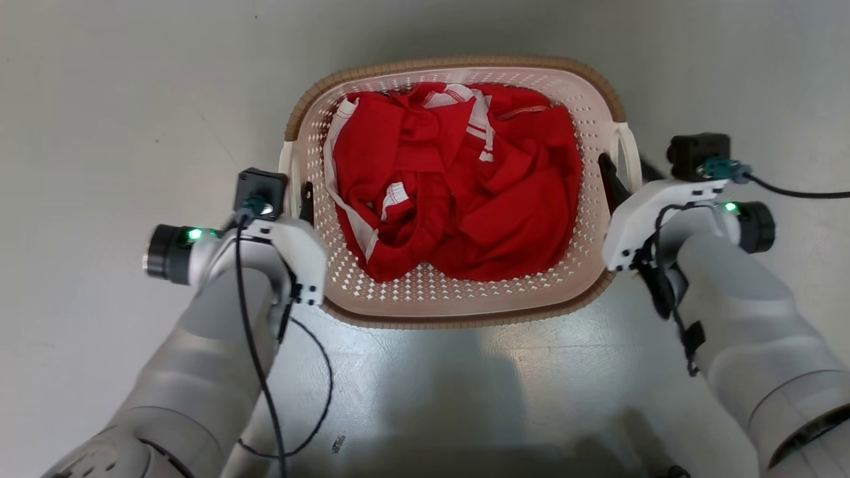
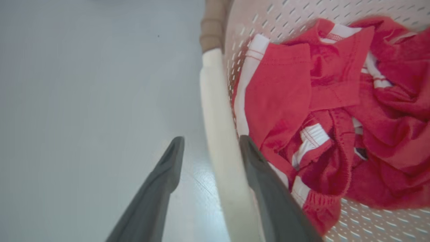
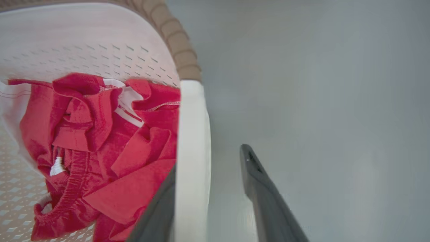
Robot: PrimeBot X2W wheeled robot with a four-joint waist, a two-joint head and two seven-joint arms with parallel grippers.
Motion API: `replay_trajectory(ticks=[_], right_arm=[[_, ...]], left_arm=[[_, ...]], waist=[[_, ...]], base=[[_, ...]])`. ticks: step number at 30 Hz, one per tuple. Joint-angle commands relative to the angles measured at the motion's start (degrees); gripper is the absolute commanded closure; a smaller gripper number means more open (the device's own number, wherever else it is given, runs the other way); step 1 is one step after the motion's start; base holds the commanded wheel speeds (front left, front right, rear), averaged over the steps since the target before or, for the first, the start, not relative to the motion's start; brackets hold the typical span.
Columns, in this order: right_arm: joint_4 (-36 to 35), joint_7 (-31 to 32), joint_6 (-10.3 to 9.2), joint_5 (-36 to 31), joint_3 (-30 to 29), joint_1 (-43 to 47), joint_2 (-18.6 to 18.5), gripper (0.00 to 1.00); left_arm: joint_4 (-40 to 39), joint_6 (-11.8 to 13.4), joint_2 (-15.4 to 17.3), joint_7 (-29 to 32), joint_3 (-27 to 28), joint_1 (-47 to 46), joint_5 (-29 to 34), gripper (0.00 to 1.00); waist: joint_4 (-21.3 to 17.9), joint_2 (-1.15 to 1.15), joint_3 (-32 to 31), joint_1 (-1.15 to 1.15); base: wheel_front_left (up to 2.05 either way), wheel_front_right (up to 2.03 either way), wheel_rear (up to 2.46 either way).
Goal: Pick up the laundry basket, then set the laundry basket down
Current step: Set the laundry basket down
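on the grey floor (image 1: 99, 99), between the 2 arms, the laundry basket (image 1: 438, 295) is found upright, a red garment (image 1: 458, 186) with white trim heaped inside. the left gripper (image 2: 211, 139) is spread astride the left white handle (image 2: 211, 84), 1 finger outside and clear of it, 1 inside the basket. the right gripper (image 3: 211, 158) is likewise spread astride the right handle (image 3: 191, 134), outer finger standing apart; neither handle is pinched.

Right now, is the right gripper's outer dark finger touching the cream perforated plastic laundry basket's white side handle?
Apart. The right wrist view shows grey floor between that dark finger and the white handle.
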Motion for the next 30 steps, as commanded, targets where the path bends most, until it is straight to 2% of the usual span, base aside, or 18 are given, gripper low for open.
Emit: replay_trajectory(ticks=[1, 16, 23, 30], right_arm=[[0.61, -0.80, -0.59, -0.62, -0.06, 1.36, -1.59, 0.00], [-0.15, 0.23, -0.59, 1.93, 2.75, 1.72, -1.59, 0.00], [-1.88, 2.90, -0.59, 4.33, 4.88, 2.44, -1.59, 0.00], [-4.26, 3.11, -0.59, 6.59, 7.52, 3.06, -1.59, 0.00]], left_arm=[[1.48, 0.35, 3.95, -0.42, 0.80, 0.30, 0.42, 0.00], [1.50, -1.53, 3.37, -0.66, 0.63, 0.68, 0.26, 0.00], [1.60, -3.31, 3.27, 0.78, 0.22, 0.84, -0.16, 0.00], [1.65, -3.38, 3.13, 0.75, -0.22, 1.11, -0.25, 0.00]], waist=[[0.16, 0.00, 0.07, 0.00], [0.40, 0.00, -0.66, 0.00], [0.12, 0.00, -0.68, 0.00], [0.05, 0.00, -1.12, 0.00]], base=[[0.00, 0.00, 0.00], [0.00, 0.00, 0.00], [0.00, 0.00, 0.00], [0.00, 0.00, 0.00]])
